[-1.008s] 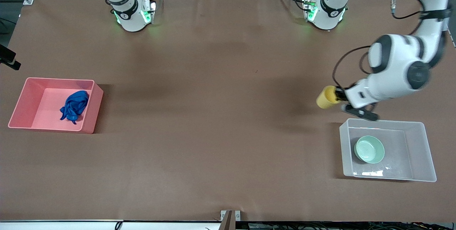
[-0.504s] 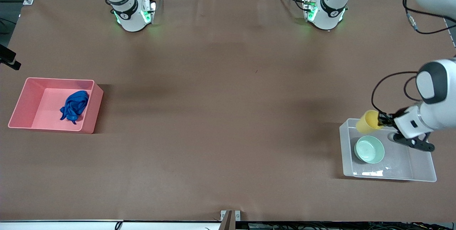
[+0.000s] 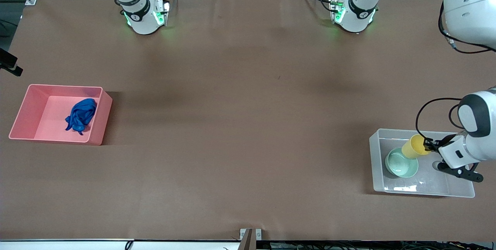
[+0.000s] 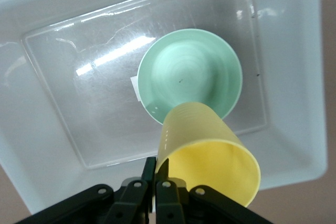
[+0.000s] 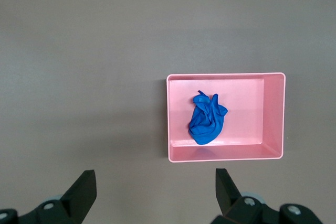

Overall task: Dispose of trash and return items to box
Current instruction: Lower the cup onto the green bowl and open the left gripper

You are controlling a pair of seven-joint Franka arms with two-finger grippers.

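My left gripper (image 3: 427,146) is shut on the rim of the yellow cup (image 3: 413,146) and holds it tilted over the clear box (image 3: 465,188), just above the mint-green bowl (image 3: 399,164) that lies in the box. In the left wrist view the cup (image 4: 210,156) hangs over the bowl (image 4: 184,72), pinched at its wall by my left gripper (image 4: 156,174). The blue cloth wad (image 3: 80,115) lies in the pink tub (image 3: 23,110) at the right arm's end. The right wrist view shows my open, empty right gripper (image 5: 152,190) high over the table beside the tub (image 5: 226,153) and cloth (image 5: 206,119).
The box (image 4: 47,145) has a white sticker (image 4: 134,87) on its bottom, partly under the bowl. The right arm's hand is mostly out of the front view; only its base (image 3: 141,13), lower arm and a black finger show. The left arm's base (image 3: 354,11) stands at the table's top edge.
My left gripper has carried the yellow cup from beside the box to over its inside and lower, now just above the bowl. The cloth, tub and bowl have not moved.
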